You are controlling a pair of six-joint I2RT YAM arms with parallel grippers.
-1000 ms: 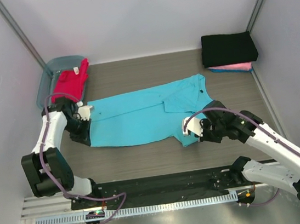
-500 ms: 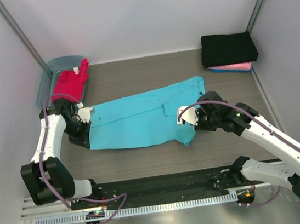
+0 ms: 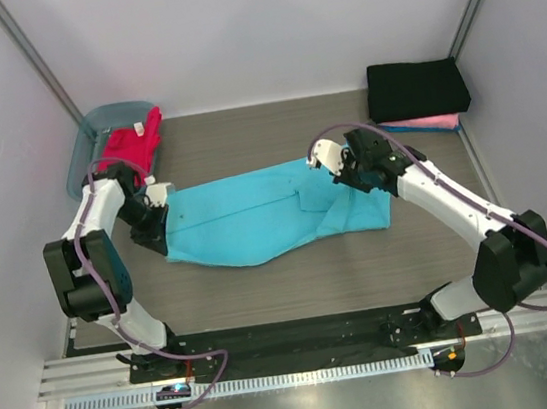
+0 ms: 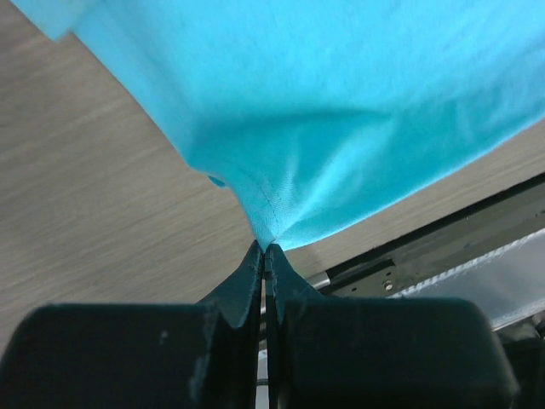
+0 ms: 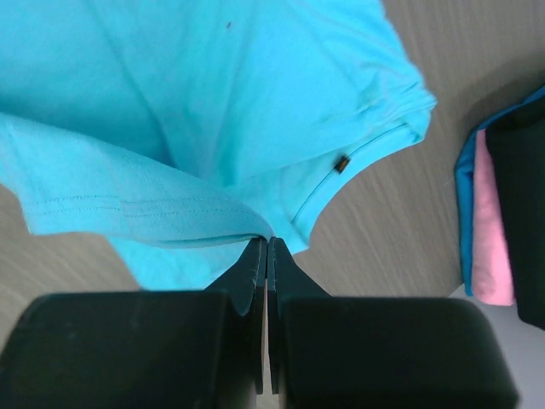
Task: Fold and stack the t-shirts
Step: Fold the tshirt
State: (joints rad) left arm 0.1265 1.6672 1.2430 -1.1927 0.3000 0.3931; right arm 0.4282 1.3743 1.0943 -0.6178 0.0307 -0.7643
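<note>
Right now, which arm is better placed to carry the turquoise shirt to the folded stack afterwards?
Right, probably. The right gripper pinches the turquoise shirt at the end nearer the black shirt stacked far right; the left gripper holds the opposite end, beside the tub.

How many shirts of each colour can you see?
Turquoise shirt: 1
Red shirt: 1
Black shirt: 1
Pink shirt: 1
Total: 4 shirts; a blue edge beside the pink one might be a fifth, I cannot tell.
</note>
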